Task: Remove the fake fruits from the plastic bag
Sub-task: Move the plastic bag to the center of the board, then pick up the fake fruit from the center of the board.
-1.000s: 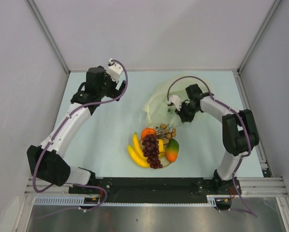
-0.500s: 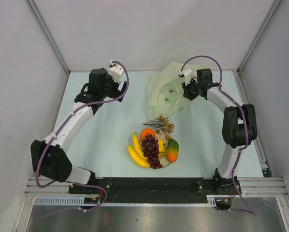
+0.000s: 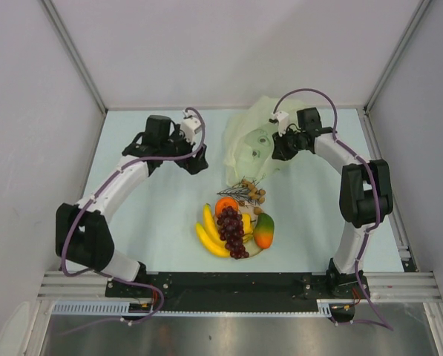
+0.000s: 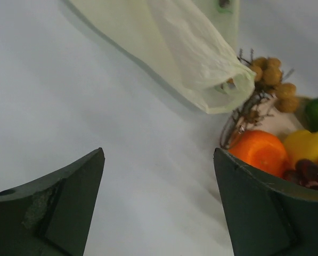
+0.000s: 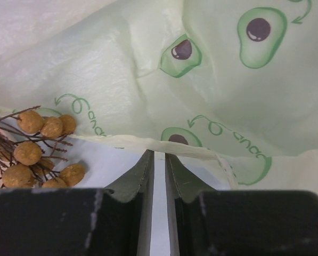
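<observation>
While the plastic bag (image 3: 251, 141) is pinched at its edge by the nearly closed right gripper (image 5: 159, 156), at 1 o'clock of the fake fruits (image 3: 234, 222) heaped outside it, the left gripper (image 4: 159, 154) is spread wide, empty, at 11 o'clock of them.

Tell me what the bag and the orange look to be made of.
The bag: thin plastic film, pale green and translucent, slightly glossy; it creases finely and carries printed avocado marks. The orange: likely moulded plastic or foam, matte; its colour is very even with no sharp highlights, though the view is soft.
</observation>
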Robot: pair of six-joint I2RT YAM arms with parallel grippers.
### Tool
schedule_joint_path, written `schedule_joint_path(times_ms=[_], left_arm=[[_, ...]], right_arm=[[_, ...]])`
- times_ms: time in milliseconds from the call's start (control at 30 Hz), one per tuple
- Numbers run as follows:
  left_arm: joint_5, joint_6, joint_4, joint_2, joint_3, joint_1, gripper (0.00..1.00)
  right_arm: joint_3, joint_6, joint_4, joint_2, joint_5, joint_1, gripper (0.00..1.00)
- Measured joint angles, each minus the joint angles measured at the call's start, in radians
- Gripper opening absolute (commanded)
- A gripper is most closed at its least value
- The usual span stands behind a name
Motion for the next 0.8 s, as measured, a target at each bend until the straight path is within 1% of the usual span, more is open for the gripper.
schedule_joint_path(times_ms=[67,167,300,333,567,800], left_arm=[[0.058,0.006,-0.026,0.034,-0.010,-0.004,0.80],[0.149,0.017,-0.069,0.129,-0.009,-0.015,0.80],[0.214,0.024,-0.123,0.256,-0.006,-0.044,0.76],[0.226,0.025,-0.132,0.279,-0.001,-0.053,0.76],[0.268,0.024,-0.151,0.365,0.062,-0.109,0.61],[0.298,0.024,-0.153,0.411,0.129,-0.122,0.57]], right_arm=[[0.000,0.003,-0.010,0.000,-0.006,0.005,0.18],[0.000,0.008,-0.016,0.000,-0.011,0.006,0.18],[0.000,0.009,-0.018,0.000,-0.011,0.005,0.18],[0.000,0.010,-0.018,0.000,-0.011,0.004,0.18],[0.000,0.023,-0.018,0.000,-0.011,-0.002,0.19],[0.000,0.031,-0.019,0.000,-0.011,-0.010,0.19]])
